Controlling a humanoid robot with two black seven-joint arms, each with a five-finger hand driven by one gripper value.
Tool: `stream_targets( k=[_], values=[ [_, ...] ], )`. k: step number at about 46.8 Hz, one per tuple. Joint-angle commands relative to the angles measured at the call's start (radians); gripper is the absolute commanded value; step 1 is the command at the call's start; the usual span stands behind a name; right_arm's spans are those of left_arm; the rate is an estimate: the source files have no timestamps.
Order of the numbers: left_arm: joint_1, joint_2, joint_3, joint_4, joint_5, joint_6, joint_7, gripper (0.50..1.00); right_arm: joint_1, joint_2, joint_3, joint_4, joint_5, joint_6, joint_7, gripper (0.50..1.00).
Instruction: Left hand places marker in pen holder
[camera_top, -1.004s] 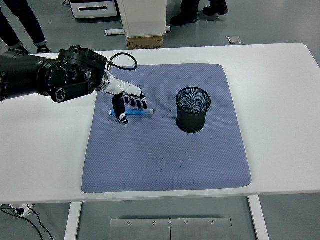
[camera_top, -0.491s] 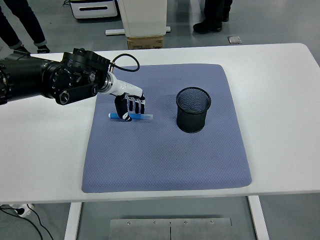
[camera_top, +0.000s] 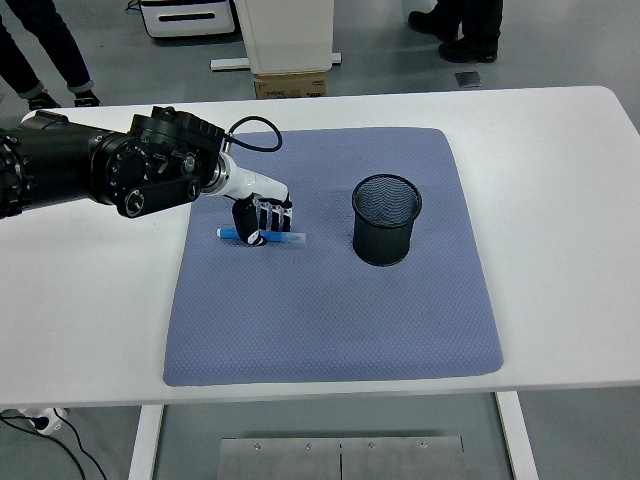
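Observation:
A blue marker (camera_top: 293, 239) lies flat on the blue-grey mat (camera_top: 330, 310), left of centre and pointing left to right. My left hand (camera_top: 262, 222) is pressed down over its middle, fingers curled around it, so only the marker's two ends show. The black mesh pen holder (camera_top: 386, 222) stands upright on the mat, about a hand's width to the right of the marker, and its inside looks empty. My black left arm (camera_top: 110, 175) reaches in from the left edge. The right arm is out of view.
The mat covers the middle of the white table (camera_top: 560, 180). Beyond the far edge are a cardboard box (camera_top: 291, 85), a white cabinet (camera_top: 285, 35) and people's legs (camera_top: 45, 50) on the floor.
My left hand has sunk onto the marker and its fingers have curled around it. The marker has turned slightly on the mat. A person at the top has walked to the right.

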Motion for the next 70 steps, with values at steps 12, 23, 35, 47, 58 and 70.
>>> stream_targets(
  k=[12,23,35,47,58,70],
  values=[
    [0.0,-0.005,-0.001,0.0,0.0,0.0,0.008,0.593,0.0,0.0,0.0,-0.001,0.0,0.0,0.0,1.0],
    [0.0,-0.005,-0.003,0.0,0.0,0.0,0.008,0.563,0.0,0.0,0.0,0.0,0.0,0.0,0.0,1.0],
    [0.0,-0.005,-0.003,0.0,0.0,0.0,0.008,0.505,0.0,0.0,0.0,0.0,0.001,0.0,0.0,1.0],
    [0.0,-0.004,-0.011,0.001,-0.002,0.0,0.008,0.5,0.0,0.0,0.0,0.0,0.0,0.0,0.0,1.0],
    [0.0,-0.002,-0.012,0.006,-0.003,0.0,0.008,0.5,0.0,0.0,0.0,0.0,0.001,0.0,0.0,1.0],
    [0.0,-0.004,-0.023,0.006,-0.003,0.0,0.006,0.599,0.0,0.0,0.0,0.0,0.0,0.0,0.0,1.0]
  ],
)
